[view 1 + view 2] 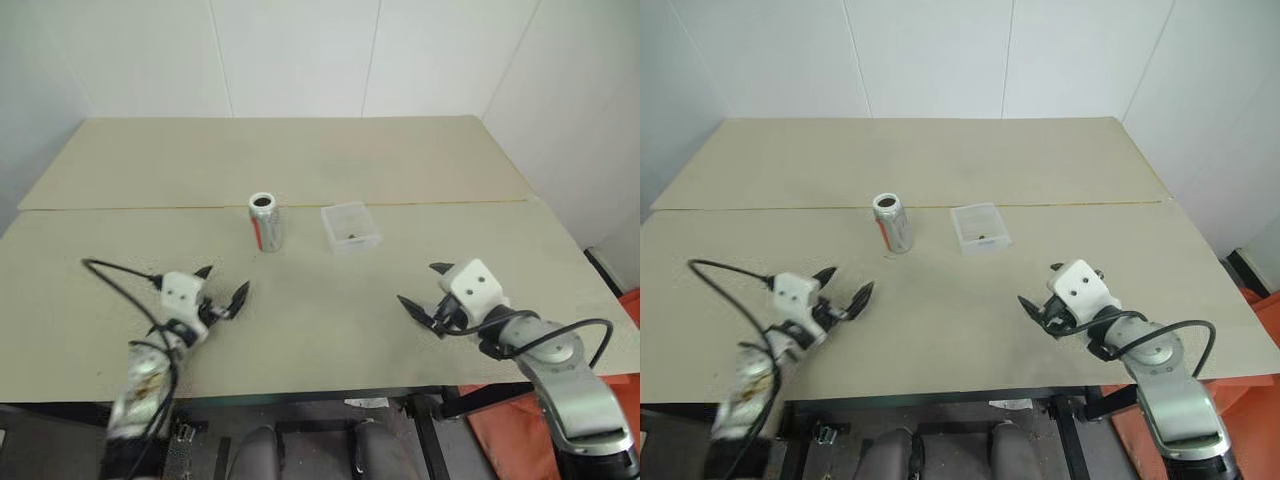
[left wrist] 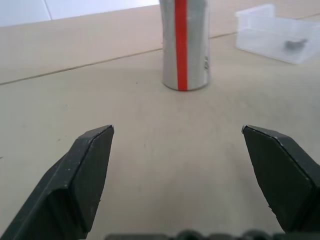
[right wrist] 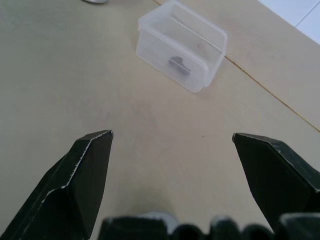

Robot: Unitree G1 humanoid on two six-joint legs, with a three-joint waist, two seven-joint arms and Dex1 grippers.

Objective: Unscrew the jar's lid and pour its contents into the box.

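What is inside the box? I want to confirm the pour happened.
A few small dark bits lie on the floor of the clear box. Nothing covers them; the box is open on top.

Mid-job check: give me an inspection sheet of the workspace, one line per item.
Surface: tan table with a seam across it, bare around the things.
Job's things: jar upright, top open, lid not seen; box beside it, apart, with dark bits inside.
Clutter: nothing seen.
Grippers: left claw open, holding nothing; right claw open, holding nothing; both at the near edge, apart from jar and box.
Cables: black cable looping off the left wrist; another at the right.
Surroundings: white panel wall behind.
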